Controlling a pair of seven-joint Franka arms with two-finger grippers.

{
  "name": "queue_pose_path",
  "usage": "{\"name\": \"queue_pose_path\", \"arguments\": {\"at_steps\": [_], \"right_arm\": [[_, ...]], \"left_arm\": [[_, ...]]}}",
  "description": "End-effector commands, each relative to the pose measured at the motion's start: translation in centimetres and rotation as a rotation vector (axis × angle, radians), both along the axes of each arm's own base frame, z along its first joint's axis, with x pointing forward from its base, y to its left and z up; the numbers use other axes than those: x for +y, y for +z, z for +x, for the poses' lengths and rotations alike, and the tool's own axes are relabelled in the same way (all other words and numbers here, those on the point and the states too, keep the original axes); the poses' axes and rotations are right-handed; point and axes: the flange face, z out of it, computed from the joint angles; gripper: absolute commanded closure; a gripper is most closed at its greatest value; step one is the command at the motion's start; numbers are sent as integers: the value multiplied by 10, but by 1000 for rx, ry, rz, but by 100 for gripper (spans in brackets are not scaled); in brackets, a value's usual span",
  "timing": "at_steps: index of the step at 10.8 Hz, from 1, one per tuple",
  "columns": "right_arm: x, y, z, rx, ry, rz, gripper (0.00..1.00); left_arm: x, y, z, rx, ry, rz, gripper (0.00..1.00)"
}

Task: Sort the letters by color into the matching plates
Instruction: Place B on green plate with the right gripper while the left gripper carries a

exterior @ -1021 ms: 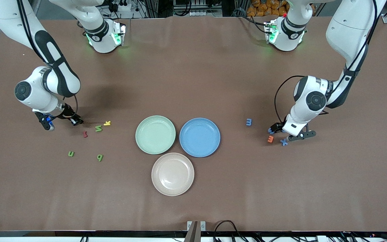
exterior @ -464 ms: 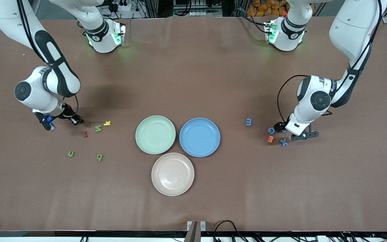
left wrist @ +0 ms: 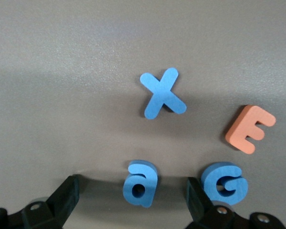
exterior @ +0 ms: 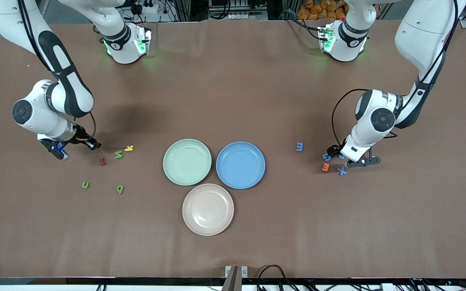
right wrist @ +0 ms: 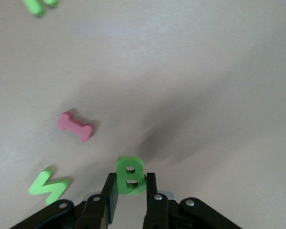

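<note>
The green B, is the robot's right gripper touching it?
Touching. The right wrist view shows the right gripper shut on the green B, fingers pressing both its sides.

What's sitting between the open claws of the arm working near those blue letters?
A blue letter a lies on the table between the left gripper fingers, untouched; the left wrist view shows it.

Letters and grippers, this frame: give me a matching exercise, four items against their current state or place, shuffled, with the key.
Column one:
1. green B
2. blue a
3. orange E
4. green plate

Column two:
A. lies between the open left gripper's fingers
B. holds no letters
C. clamped in the shut right gripper
D. lies on the table beside the blue X

Pairs: 1-C, 2-A, 3-D, 4-B
</note>
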Motion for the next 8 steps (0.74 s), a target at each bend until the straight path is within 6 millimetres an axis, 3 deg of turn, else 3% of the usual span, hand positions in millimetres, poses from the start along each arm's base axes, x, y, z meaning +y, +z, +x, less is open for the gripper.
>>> {"name": "queue_pose_path", "arguments": {"at_steps": [1,2,6,8], "right_arm": [[41,31,22,-22,112,10,82],[57,38,32,-41,149,3,82],[125,59,58,-84,274,3,82],[158,65,66,-79,324,9,82]], "left_arm": [[1,6,-7,-8,-20,4,84],[1,8,-5,-12,-15,3,100],[-5,16,1,-31,-16,2,100],[-21,28,7,-27,-36,0,100]]}}
